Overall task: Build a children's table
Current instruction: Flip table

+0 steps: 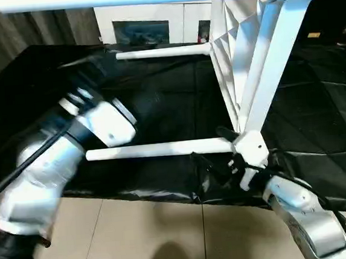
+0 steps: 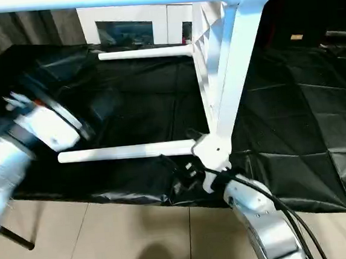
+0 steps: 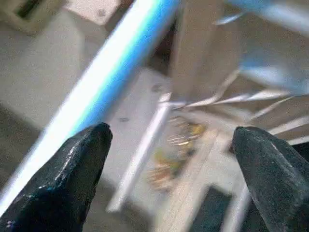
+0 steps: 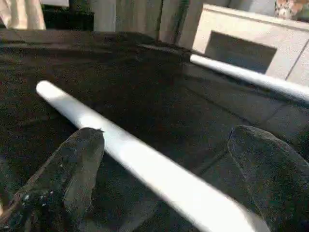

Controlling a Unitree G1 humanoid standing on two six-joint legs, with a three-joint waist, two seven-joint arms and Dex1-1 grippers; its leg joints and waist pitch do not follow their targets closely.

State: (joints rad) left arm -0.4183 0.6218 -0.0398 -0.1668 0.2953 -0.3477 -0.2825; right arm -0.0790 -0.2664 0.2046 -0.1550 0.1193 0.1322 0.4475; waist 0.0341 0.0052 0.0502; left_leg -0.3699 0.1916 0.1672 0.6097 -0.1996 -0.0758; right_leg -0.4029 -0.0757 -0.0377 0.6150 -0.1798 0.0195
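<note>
two tools spread: right tool at lower centre straddles a leg, seemingly steadying the tipped children's table; left tool grips nothing.

You see the children's table in smooth white plastic with a soft sheen, its legs round and even and its underside ribbed. The cloth under it looks like black sheeting, slightly glossy, with creases in a diamond pattern. Your forearms are brushed silver metal. The claw fingers look like dull black rubbery plastic. The floor is smooth beige tile.
</note>
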